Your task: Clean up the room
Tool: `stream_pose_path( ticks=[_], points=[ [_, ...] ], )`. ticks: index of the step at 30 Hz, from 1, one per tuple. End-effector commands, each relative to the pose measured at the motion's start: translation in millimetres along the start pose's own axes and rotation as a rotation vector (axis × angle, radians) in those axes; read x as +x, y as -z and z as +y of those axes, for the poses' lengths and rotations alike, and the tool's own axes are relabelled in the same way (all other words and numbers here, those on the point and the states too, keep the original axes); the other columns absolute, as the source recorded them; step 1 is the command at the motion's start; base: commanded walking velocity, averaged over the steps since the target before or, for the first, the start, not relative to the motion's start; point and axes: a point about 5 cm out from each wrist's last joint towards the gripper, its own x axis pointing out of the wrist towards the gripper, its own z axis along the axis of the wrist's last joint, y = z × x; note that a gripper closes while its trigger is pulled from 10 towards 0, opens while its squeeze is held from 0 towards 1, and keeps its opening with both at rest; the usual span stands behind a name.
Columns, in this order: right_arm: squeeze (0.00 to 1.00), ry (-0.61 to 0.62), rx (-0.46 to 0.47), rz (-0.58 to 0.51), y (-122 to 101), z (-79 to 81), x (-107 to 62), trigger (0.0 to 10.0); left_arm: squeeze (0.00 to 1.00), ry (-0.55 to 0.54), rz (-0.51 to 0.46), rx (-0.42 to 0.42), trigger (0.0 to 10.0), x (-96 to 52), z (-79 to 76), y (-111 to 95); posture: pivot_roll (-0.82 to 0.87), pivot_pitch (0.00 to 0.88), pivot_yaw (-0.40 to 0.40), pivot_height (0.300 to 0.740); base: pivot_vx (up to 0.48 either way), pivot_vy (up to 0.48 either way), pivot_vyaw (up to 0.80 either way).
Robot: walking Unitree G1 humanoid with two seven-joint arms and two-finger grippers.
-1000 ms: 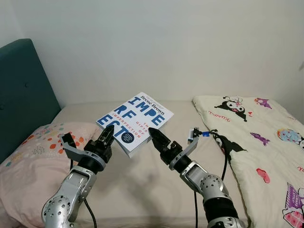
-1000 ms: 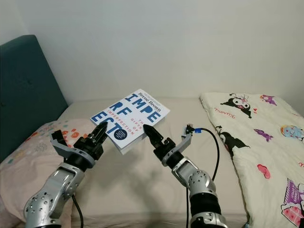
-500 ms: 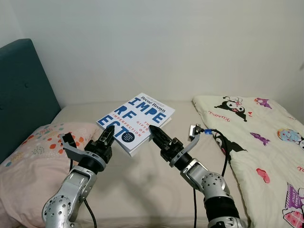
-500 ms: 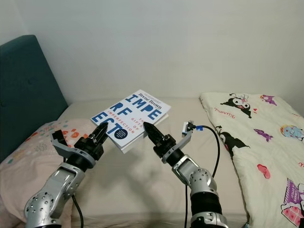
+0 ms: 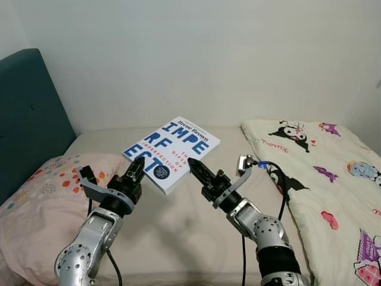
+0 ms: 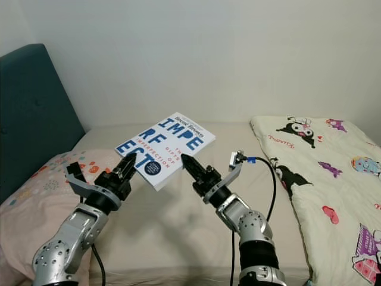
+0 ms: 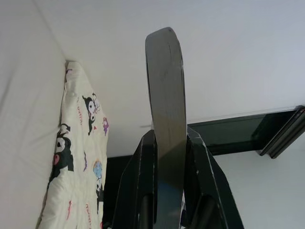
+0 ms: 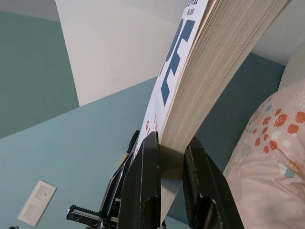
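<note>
Nearest the camera, both silver arms reach forward over the bed [image 5: 178,220]; the left gripper [image 5: 136,169] pinches the near-left corner of the book [image 5: 171,153], its fingers [image 7: 164,95] closed narrow on that edge; the right gripper [image 5: 197,169] clamps the near-right edge, its fingers [image 8: 146,191] pressed to either side of the page block. The book is thus held clear of the mattress between the two grippers, cover up and tilted toward the camera, its long axis running from near-left toward far-right; each arm is about equally near, so either could carry it alone, though the shared grip looks the steadier. Toward the left edge of the bed lies a spotted pillow [image 5: 41,196] against the teal headboard [image 5: 27,119]; along the right edge lies a cartoon-print quilt [image 5: 333,179]; beyond is the pale wall [image 5: 208,53].
</note>
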Motion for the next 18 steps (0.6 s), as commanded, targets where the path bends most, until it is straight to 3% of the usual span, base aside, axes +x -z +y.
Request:
stream_pose_path(
  ticks=[1, 7, 8, 14, 15, 17, 18],
  points=[
    [0.0, -0.012, 0.0, -0.002, -0.5, 2.6, 2.1, 0.0, 0.0, 0.014, 0.046, -0.023, 10.0, -0.2, 0.9, 21.4, 0.01, 0.0, 0.013, 0.74, 0.0, 0.0, 0.0],
    [0.0, -0.006, -0.009, -0.004, -2.0, 3.0, 3.1, 0.0, 0.0, -0.014, 0.051, 0.019, 10.0, -0.8, 4.8, 21.9, 0.01, 0.0, 0.012, 0.74, 0.0, 0.0, 0.0],
    [0.0, -0.005, -0.013, -0.006, -3.3, 3.4, 3.1, 0.0, 1.0, -0.024, 0.047, 0.032, 10.0, -1.2, 6.5, 21.5, 0.01, 0.0, 0.011, 0.74, 0.0, 0.0, 0.0],
    [0.0, -0.005, -0.017, -0.01, -5.8, 3.8, 2.0, 0.0, 1.0, -0.044, 0.04, 0.056, 10.0, -1.4, 9.2, 20.3, 0.01, 0.0, 0.011, 0.74, 0.0, 0.0, 0.0],
    [0.0, -0.001, -0.02, -0.013, -7.0, 3.5, 1.4, 0.0, 0.88, -0.055, 0.037, 0.066, 10.0, -1.5, 10.7, 19.3, 0.01, 0.0, 0.01, 0.74, 0.0, 0.0, 0.0],
    [0.0, 0.005, -0.03, -0.02, -9.6, 3.0, 0.6, 0.0, 0.88, -0.069, 0.028, 0.08, 10.0, -2.0, 13.1, 17.2, 0.01, 0.0, 0.011, 0.74, 0.0, 0.0, 0.0],
    [0.0, 0.02, -0.048, -0.033, -14.5, 2.0, -0.8, 0.0, 0.0, -0.09, 0.008, 0.109, 10.0, -3.3, 16.5, 12.4, 0.01, 0.0, 0.013, 0.74, 0.0, 0.0, 0.0]
  ],
)
